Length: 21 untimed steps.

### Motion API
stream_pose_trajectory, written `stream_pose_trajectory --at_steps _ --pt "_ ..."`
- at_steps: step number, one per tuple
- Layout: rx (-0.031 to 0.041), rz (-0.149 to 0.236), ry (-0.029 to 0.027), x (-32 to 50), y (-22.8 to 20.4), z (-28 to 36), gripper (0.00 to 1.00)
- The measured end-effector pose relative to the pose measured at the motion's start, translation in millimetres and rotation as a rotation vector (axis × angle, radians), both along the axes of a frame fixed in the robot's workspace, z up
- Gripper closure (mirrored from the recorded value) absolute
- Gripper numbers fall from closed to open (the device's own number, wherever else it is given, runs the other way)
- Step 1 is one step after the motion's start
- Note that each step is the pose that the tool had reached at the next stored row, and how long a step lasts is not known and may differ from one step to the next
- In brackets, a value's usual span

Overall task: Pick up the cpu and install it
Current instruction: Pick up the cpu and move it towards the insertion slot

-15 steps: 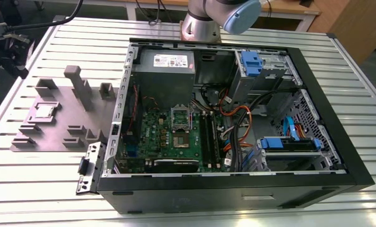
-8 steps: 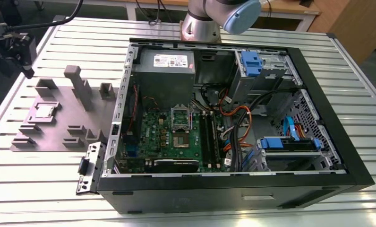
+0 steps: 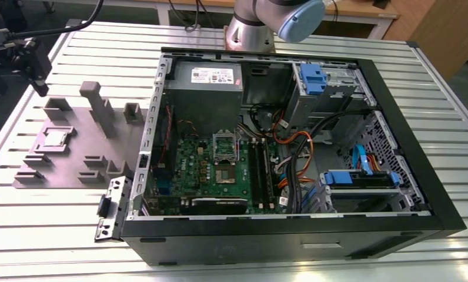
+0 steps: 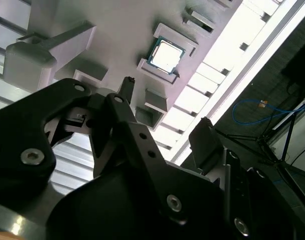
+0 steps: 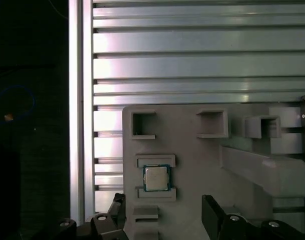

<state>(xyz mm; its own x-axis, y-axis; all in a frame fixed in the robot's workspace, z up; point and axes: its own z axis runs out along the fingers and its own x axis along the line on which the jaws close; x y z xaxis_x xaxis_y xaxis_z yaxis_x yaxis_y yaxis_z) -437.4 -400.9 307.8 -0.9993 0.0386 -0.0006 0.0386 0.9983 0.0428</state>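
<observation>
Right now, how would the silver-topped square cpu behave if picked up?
The flat square silver-topped cpu looks rigid and, being thin, probably light. Its smooth metal top may be slippery. Framed by ledges on the grey fixture plate, it likely won't slide.

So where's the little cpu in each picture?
Exterior view: the cpu sits on the grey holder plate, at the exterior view's left, beside the computer case.
First wrist view: the cpu lies in its square pocket on that plate.
Second wrist view: same pocket, same plate.
Shared landmark: the grey holder plate.
</observation>
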Motion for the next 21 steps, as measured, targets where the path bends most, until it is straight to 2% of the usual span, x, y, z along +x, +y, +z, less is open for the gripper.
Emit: stream_pose_trajectory --at_steps 3,7,9,21 --pt "0.0002 0.004 -0.0005 0.0 0.0 -1.1 0.29" --pt "0.0000 0.034 -0.0001 0.0 -1.4 -5.0 0.29" --pt "0.0001 0.034 0.0000 0.0 -2.8 -7.4 0.29" --pt "0.0000 0.037 0.0000 0.0 -3.3 -23.0 0.29"
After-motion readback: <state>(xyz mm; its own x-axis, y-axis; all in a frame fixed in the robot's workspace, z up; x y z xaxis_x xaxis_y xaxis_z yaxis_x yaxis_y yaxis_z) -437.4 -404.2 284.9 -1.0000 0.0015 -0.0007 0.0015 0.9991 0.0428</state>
